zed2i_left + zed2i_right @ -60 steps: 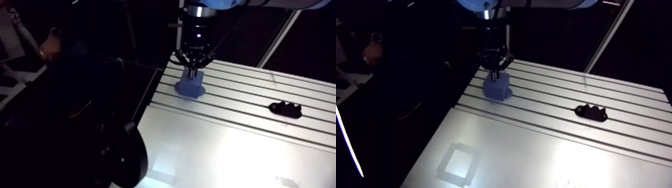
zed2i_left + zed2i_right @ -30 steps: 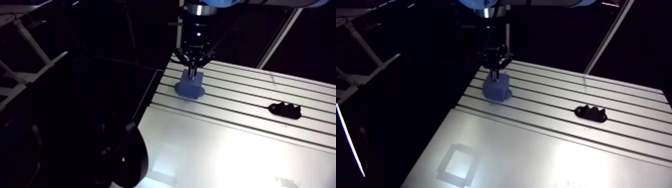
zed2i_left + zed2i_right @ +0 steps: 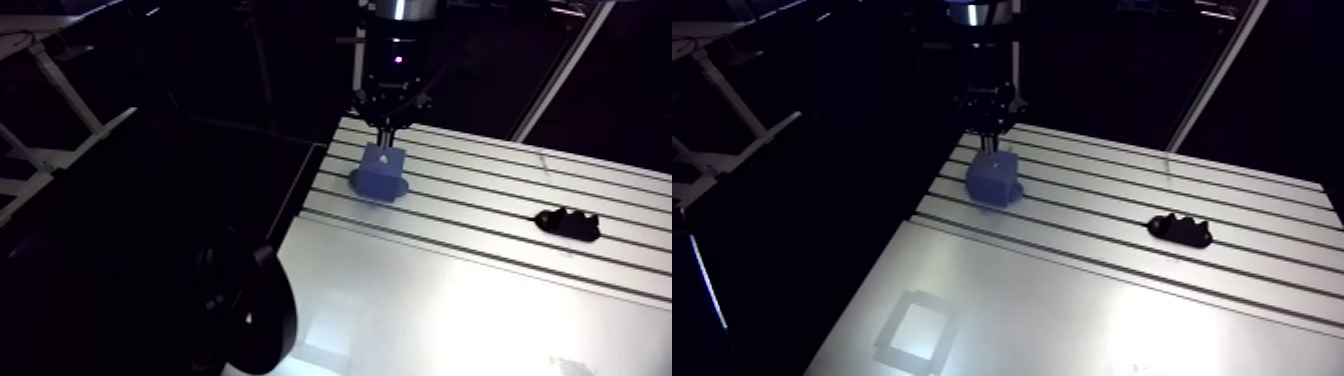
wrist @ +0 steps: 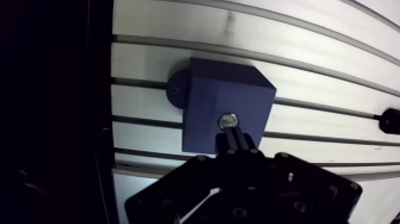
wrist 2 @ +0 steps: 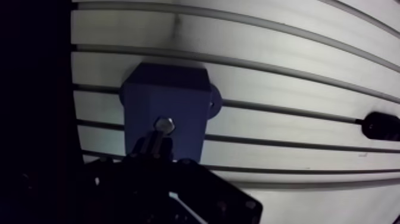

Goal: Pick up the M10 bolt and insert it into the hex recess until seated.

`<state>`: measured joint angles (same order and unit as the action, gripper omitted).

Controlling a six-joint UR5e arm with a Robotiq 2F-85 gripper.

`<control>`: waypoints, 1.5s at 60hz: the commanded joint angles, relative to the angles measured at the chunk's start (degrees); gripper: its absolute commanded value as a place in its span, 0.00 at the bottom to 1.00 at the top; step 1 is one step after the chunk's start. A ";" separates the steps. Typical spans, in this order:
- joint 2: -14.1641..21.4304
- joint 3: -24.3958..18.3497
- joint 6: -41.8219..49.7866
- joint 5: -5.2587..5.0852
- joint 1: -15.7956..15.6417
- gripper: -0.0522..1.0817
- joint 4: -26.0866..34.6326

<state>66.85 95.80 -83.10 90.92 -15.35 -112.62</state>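
Observation:
A blue block (image 3: 380, 172) stands near the table's far left corner. The bolt sits in its top face, and its small silvery hex head (image 4: 227, 121) shows there. My gripper (image 4: 235, 138) hangs straight above the block, a little clear of it. Its two fingers (image 5: 151, 145) are pressed together with nothing between them. In the wrist view their tips end just short of the bolt head.
A small black fixture (image 3: 1180, 230) lies on the slotted table (image 3: 480, 200) to the right of the block. The table's left edge (image 3: 300, 200) runs close beside the block. A dark square outline (image 3: 915, 330) marks the smooth front plate.
The gripper has risen off the block's top, and its fingers have drawn together from a wider stance. Something at the far left, seen earlier, is gone from view.

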 commanded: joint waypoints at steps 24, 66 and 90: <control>3.11 -3.60 -2.17 0.00 1.78 0.89 5.93; 7.03 -9.97 -5.10 0.43 10.12 0.06 16.38; 8.07 -17.81 -6.29 0.61 14.62 0.06 24.47</control>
<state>74.69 82.69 -88.36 91.43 -3.01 -92.51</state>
